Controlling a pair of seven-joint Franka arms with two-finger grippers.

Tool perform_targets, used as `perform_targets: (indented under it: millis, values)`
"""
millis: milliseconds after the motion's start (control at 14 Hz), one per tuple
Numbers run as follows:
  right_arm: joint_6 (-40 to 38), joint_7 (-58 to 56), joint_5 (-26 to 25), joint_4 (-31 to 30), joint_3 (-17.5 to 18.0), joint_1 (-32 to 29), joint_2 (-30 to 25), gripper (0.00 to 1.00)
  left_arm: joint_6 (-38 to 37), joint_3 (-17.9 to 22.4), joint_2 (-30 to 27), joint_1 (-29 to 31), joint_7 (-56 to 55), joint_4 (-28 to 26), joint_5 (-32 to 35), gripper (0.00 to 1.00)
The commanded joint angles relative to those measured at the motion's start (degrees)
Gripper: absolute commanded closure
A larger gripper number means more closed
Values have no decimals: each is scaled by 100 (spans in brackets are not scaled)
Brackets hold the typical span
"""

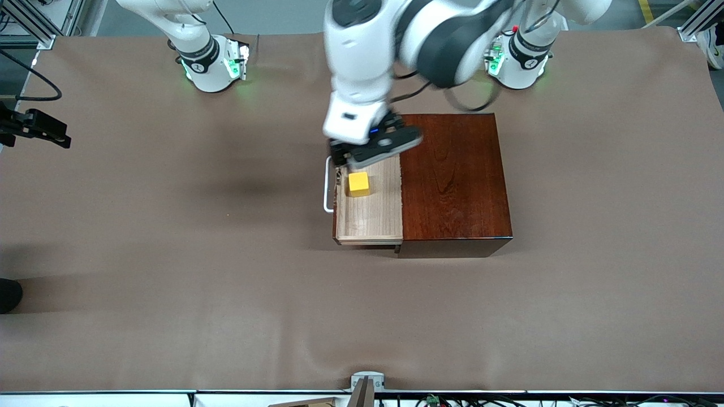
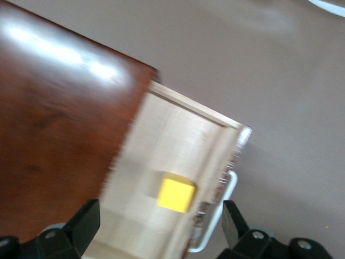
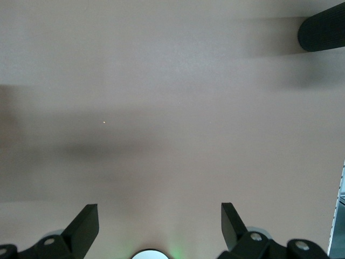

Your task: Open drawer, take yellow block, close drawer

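Observation:
The dark reddish-brown wooden box (image 1: 452,175) stands mid-table with its drawer (image 1: 370,217) pulled out toward the right arm's end, showing a pale wood floor. The white bar handle (image 1: 327,192) is on the drawer's front. The yellow block (image 1: 358,184) lies in the drawer. My left gripper (image 1: 348,161) hangs open over the drawer, well above the block, holding nothing. In the left wrist view the block (image 2: 175,194) and the handle (image 2: 218,221) show between the spread fingers (image 2: 86,224) of the left gripper (image 2: 160,210). My right gripper (image 3: 160,216) is open over bare table.
My right gripper juts in at the table edge toward the right arm's end. A dark round shape (image 1: 8,294) sits at that same edge, nearer the camera. A black ribbed cylinder (image 3: 323,32) shows in the right wrist view.

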Motion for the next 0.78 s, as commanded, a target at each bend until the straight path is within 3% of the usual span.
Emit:
perform_targets:
  millis: [0,356,570,712]
  values:
    - [2,9,-91,25,82,-143,89,0,-591,-55,-525,424,754,-206,22,0]
    - [124,26,67,26,91,-73,265,0,-1463,-72,-1202,1486,2450,-311,22,0]
    - [282,122,138,26,108,15,423,0,-1464,-99,-1790,2304,3812,-898,-22,0]
    - [318,761,190,26,117,207,476,0,-1464,-99,-2054,2769,4585,-1251,-22,0]
